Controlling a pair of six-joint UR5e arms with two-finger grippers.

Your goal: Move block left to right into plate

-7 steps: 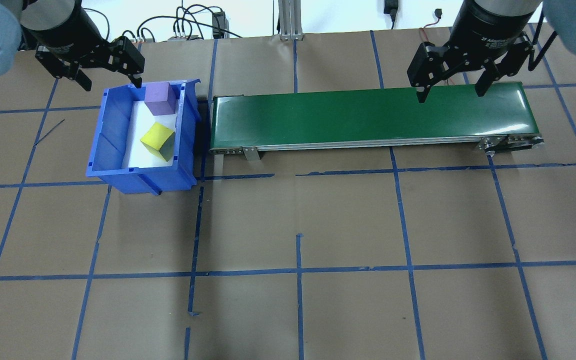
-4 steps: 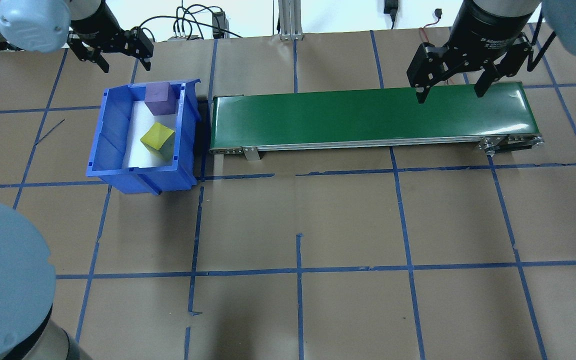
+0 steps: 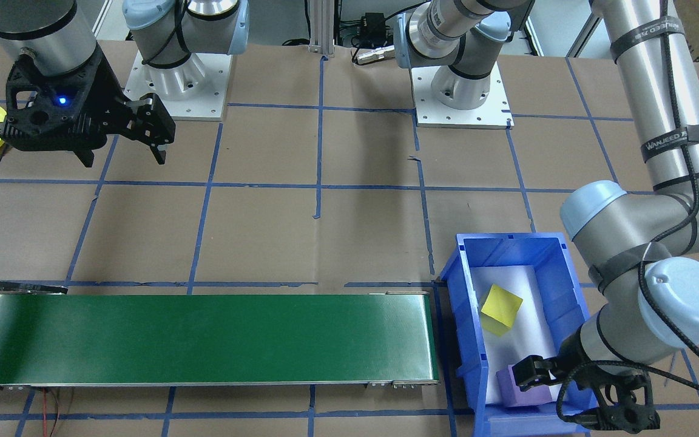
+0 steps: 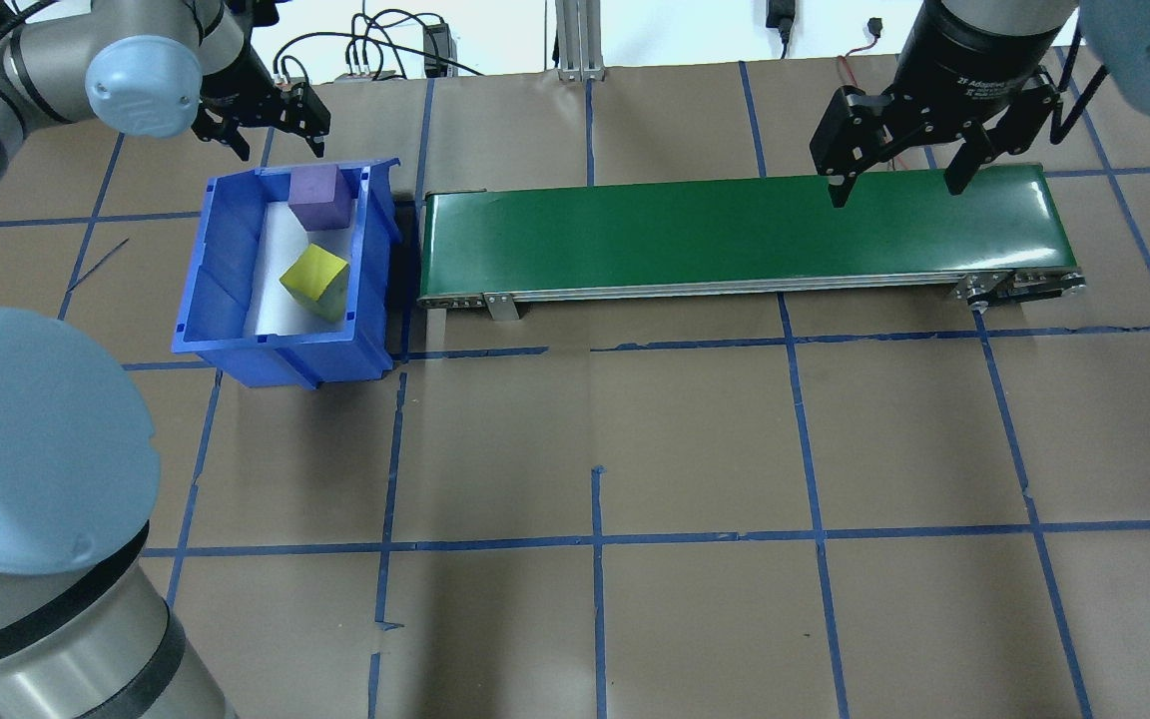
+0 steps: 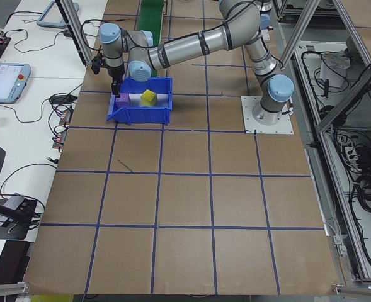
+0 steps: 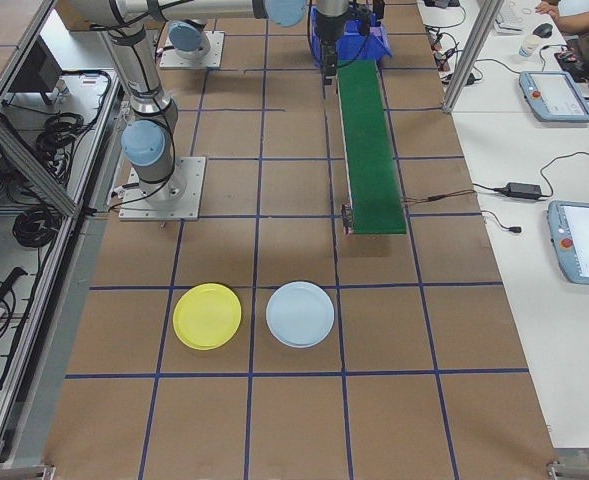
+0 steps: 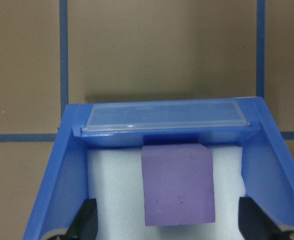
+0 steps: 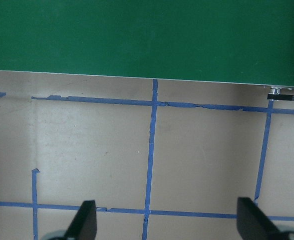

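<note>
Brown paper crossed by blue tape lines covers the desk (image 4: 695,449). A blue bin (image 4: 236,350) sits just off one end of the green conveyor belt (image 4: 735,235), and I use that bin as my landmark. Inside it lie two blocks on white foam: a purple block (image 4: 320,198) at the end of the bin farthest from my base, and a yellow block (image 4: 314,281), tilted on an edge, nearer the bin's middle. My left end effector (image 4: 266,125) hangs over that far end of the bin with its fingers (image 7: 84,222) spread wide; in my left wrist view the purple block lies between them, not touched by either. My right end effector (image 4: 894,165) hovers over the bare desk beside the belt, on my base's side, also spread and empty. The yellow plate (image 6: 207,316) lies flat on the desk well beyond the belt's end farthest from the bin, with a pale blue plate (image 6: 300,314) just beside it.
</note>
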